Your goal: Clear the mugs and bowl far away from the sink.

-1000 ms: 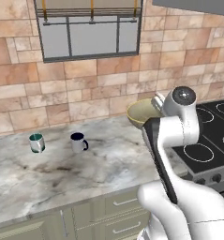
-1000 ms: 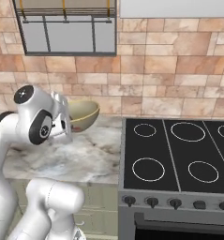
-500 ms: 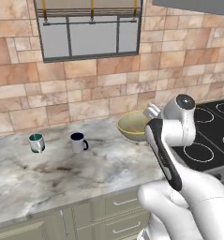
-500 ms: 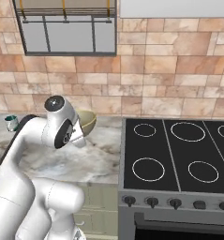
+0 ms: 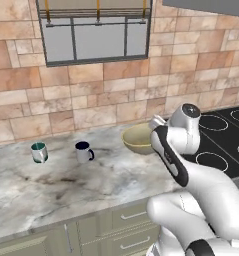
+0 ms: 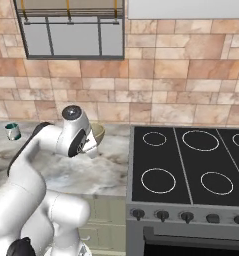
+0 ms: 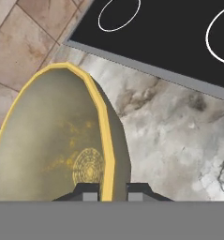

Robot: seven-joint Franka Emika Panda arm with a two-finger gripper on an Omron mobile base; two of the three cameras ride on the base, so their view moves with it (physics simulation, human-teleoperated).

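The wide yellowish-tan bowl (image 5: 137, 140) sits low over the marble counter (image 5: 66, 190), just left of the stove. Its olive-yellow inside (image 7: 48, 136) is close up in the hand view. My gripper (image 7: 113, 190) is shut on the bowl, with one fingertip (image 7: 87, 192) inside the right rim and the other outside the wall. From the right base the arm covers most of the bowl (image 6: 98, 132). The navy mug (image 5: 83, 151) and the teal mug (image 5: 39, 152) stand upright farther left. The teal mug (image 6: 12, 130) is also at the far left. The sink is out of view.
A black stove top (image 6: 191, 165) with white burner rings lies right of the bowl, and its edge (image 7: 146, 70) is near the bowl. A brick wall and a window (image 5: 96, 35) back the counter. Cabinet drawers (image 5: 126, 230) run below.
The arm has swung down and to the left with the bowl, from a raised spot near the stove edge to low over the counter. Both mugs stay put.
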